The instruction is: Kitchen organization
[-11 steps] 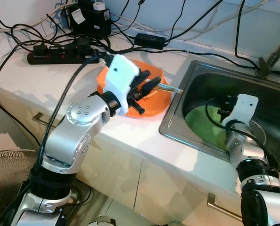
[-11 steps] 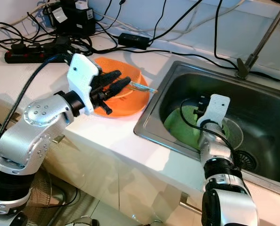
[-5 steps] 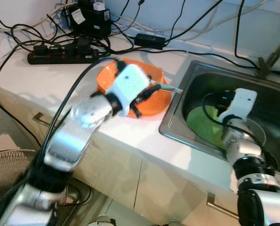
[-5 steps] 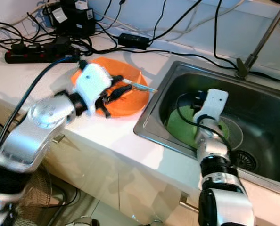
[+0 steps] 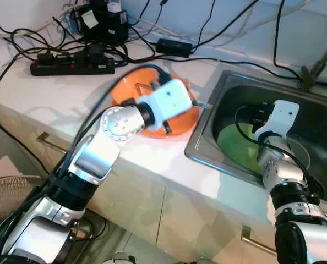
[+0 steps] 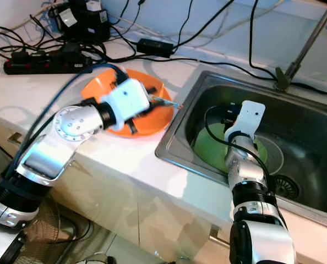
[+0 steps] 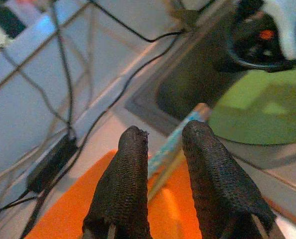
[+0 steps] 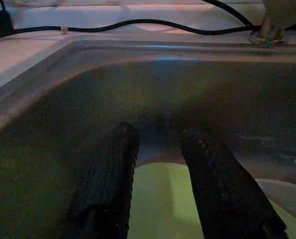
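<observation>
From the head, the left claw (image 6: 144, 110) hovers over the orange plate (image 6: 94, 88) on the desk (image 5: 152, 165). At its wrist, parted fingers (image 7: 125, 199) straddle thin, light chopsticks (image 7: 180, 142), probably slippery; grip mid-shaft. Right claw (image 8: 158, 164) open above the green plate (image 5: 235, 148) in the sink (image 6: 207, 82).

— What sits on the white countertop (image 5: 53, 91)?
— An orange plate (image 6: 152, 120) beside the steel sink (image 6: 181, 147), a black power strip (image 5: 70, 66), a power adapter (image 5: 175, 47) and tangled cables (image 6: 207, 61).
— And the sink?
— A green plate (image 5: 236, 149).
</observation>
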Motion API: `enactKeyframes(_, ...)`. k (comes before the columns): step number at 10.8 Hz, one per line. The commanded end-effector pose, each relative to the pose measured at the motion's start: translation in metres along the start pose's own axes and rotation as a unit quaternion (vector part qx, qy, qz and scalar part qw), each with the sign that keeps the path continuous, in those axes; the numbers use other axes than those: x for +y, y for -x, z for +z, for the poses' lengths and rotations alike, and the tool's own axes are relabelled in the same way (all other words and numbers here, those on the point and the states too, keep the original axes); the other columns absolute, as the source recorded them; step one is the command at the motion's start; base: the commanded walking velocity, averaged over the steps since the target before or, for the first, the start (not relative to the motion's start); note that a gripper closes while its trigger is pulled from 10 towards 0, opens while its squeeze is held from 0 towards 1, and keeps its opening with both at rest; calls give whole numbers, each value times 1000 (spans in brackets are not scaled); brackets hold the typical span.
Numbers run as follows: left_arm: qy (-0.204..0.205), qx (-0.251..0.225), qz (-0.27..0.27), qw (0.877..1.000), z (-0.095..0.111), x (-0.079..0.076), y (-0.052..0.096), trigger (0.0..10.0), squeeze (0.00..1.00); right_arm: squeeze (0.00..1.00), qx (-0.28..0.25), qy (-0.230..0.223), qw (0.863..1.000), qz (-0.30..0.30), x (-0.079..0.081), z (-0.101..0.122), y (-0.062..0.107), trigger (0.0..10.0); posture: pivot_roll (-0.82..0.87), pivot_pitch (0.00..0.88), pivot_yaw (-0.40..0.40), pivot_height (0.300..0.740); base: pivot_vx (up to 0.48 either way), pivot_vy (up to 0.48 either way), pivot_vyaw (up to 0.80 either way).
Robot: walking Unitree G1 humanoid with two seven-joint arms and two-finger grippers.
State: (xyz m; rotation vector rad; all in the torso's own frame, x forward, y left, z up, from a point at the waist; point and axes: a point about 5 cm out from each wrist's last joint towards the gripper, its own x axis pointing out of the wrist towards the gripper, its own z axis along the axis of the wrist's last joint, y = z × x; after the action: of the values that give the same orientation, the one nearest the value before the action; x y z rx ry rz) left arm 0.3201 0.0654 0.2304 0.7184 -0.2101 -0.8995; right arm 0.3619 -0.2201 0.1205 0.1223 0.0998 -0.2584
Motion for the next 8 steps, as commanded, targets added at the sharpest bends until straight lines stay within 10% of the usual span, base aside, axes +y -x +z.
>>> enactKeyframes(1,-16,-4,-25,1000,3,-2,-2,10000,0,0,-20,-7,1000,-4,-2,9,-1,10000,92,31,-35,740,0,0,0)
enactKeyframes(6,-68,21,-40,997,-3,-6,-5,10000,0,0,-20,-8,1000,-2,1,9,-1,10000,94,33,-37,740,0,0,0)
enactKeyframes(8,-84,36,5,996,-7,-1,-13,10000,1000,0,-19,-7,1000,-2,1,9,-1,10000,89,35,-38,740,0,0,0)
